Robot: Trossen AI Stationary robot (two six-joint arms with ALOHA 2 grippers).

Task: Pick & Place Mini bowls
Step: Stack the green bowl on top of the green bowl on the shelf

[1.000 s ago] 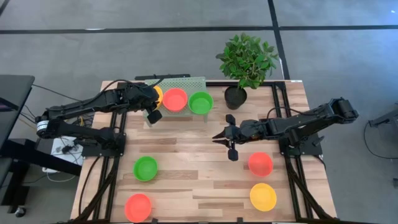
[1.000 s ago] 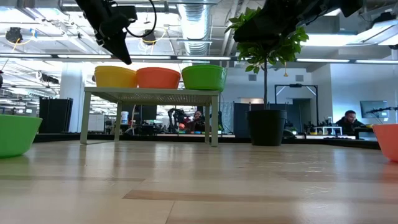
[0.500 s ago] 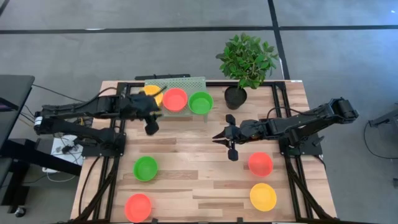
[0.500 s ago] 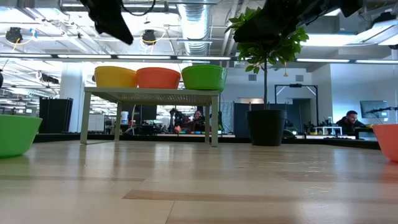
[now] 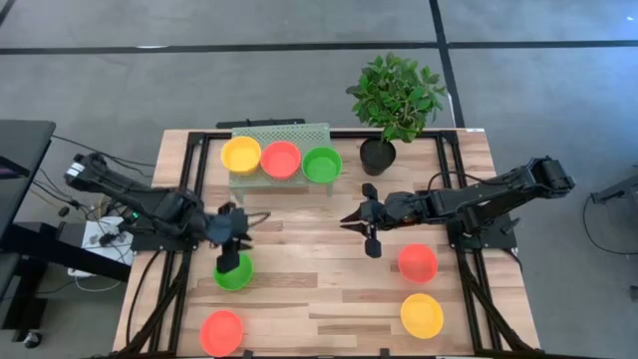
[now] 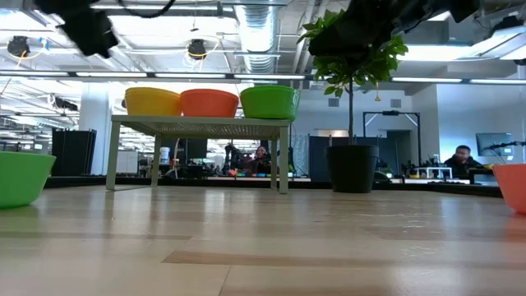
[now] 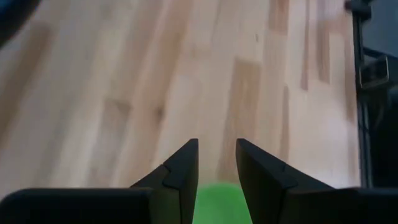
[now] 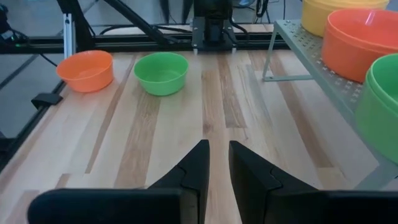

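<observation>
Three mini bowls sit on the pale green rack (image 5: pixel 299 131): yellow (image 5: pixel 240 155), red (image 5: pixel 281 159) and green (image 5: pixel 321 165). On the table stand four more: green (image 5: pixel 238 280), red (image 5: pixel 221 332), red (image 5: pixel 417 263) and yellow (image 5: pixel 422 315). My left gripper (image 5: pixel 232 261) hangs over the green table bowl, narrowly open and pointing down. In the left wrist view a bit of that bowl (image 7: pixel 221 202) shows between the fingers. The low view shows this gripper (image 6: pixel 82 29) well above the bowl (image 6: pixel 20 177). My right gripper (image 5: pixel 345 219) waits mid-table, slightly open and touching nothing.
A black pot with a leafy plant (image 5: pixel 378 155) stands at the far right, next to the rack. Bare wood lies between the two grippers and along the table's middle. Black frame rails run along the left and right edges. People sit in the room behind.
My left gripper has drawn away from the rack's near left corner. It has travelled toward the near edge and a little left, ending over the green table bowl. The three bowls on the rack have stayed put.
</observation>
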